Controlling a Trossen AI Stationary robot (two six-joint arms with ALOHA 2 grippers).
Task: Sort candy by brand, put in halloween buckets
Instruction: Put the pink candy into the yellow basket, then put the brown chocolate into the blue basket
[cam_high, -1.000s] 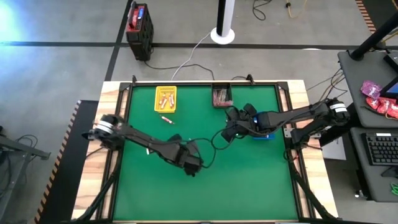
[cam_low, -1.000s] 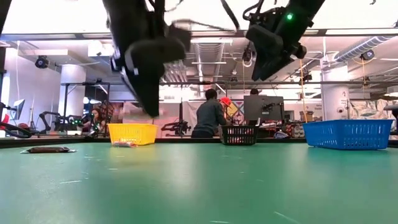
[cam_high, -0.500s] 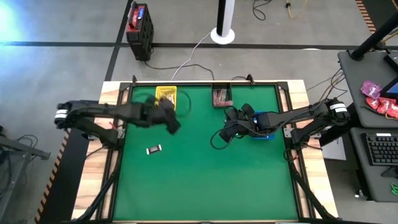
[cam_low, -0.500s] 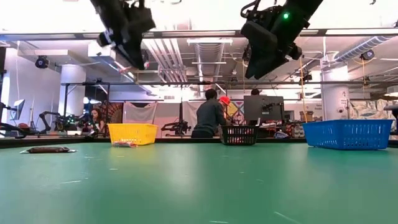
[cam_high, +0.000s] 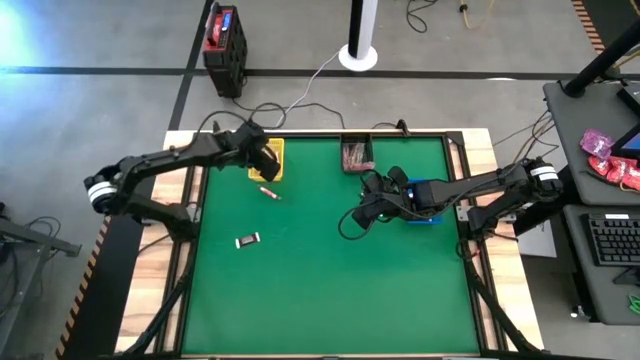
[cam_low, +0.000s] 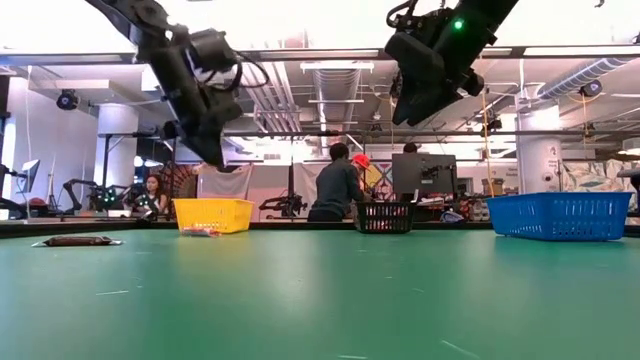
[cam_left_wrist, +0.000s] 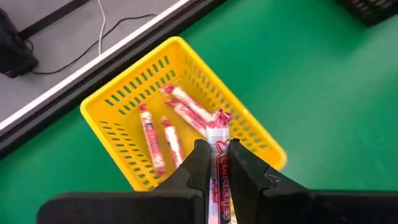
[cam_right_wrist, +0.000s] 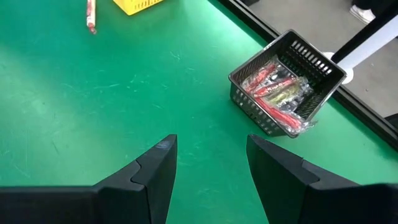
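My left tool (cam_left_wrist: 216, 163) gripped a pink-red candy (cam_left_wrist: 216, 146) above the yellow bucket (cam_left_wrist: 115, 102); my right tool (cam_right_wrist: 211, 163) hung open; perhaps two bars remained on the worktop (cam_high: 330, 280).

The table (cam_high: 330, 290) is seen straight down from high above. It is seen again from its own top, level, facing the room. The yellow bin (cam_left_wrist: 180, 112) is seen close from the left wrist, the black bin (cam_right_wrist: 287, 90) from the right. Both bins are shared by all 4 views.
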